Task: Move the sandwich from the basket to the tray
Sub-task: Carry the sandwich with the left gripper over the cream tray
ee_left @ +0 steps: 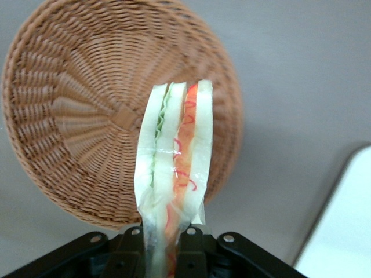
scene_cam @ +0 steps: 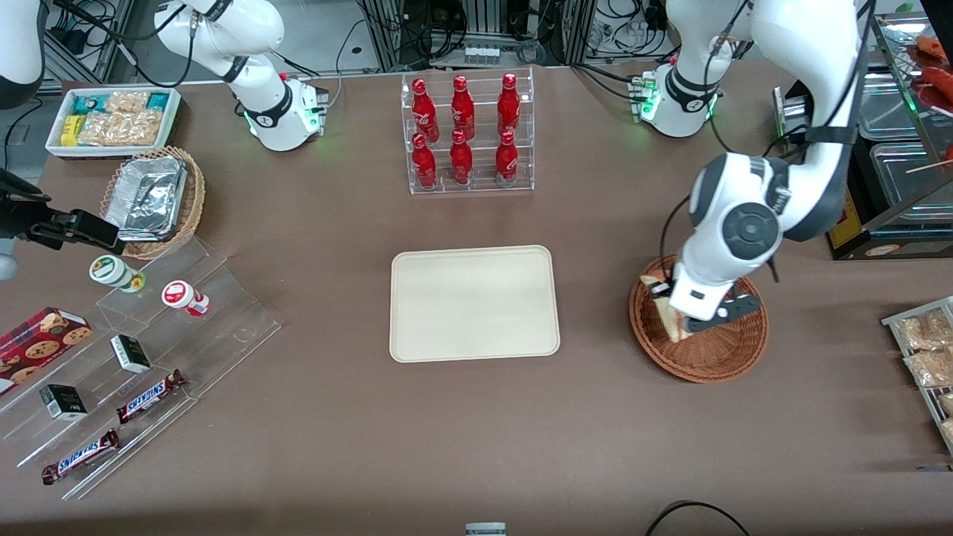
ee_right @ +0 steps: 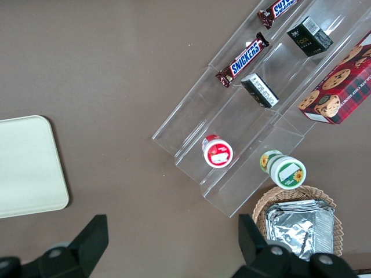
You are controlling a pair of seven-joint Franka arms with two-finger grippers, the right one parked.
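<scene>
Left gripper [scene_cam: 689, 321] sits over the reddish-brown basket [scene_cam: 715, 357], toward the working arm's end of the counter [scene_cam: 335, 417]. Fingers [ee_left: 188, 255] clamped on the sandwich [ee_left: 174, 174]: wrist view shows the wedge pinched at its lower end, cut edge facing the camera, green layer on one side, orange and red on the other, clear wrap around it. Basket floor visible past the sandwich with a gap around it, so the wedge looks lifted clear of the weave, though the exact height is not readable. From the front, the sandwich [scene_cam: 670, 313] shows as a pale wedge just beside the arm's wrist, inside the basket's outline. Cream tray [scene_cam: 474, 304] lies flat mid-counter, nothing on it, well apart from the basket; one corner of it [ee_left: 342, 231] shows in the wrist view. Rack of red bottles [scene_cam: 467, 134] stands farther from the front camera than the tray. Toward the parked arm's end: tan basket with foil containers [scene_cam: 153, 199], clear stepped shelf with chocolate bars [scene_cam: 149, 394] and small cups [scene_cam: 182, 296].
</scene>
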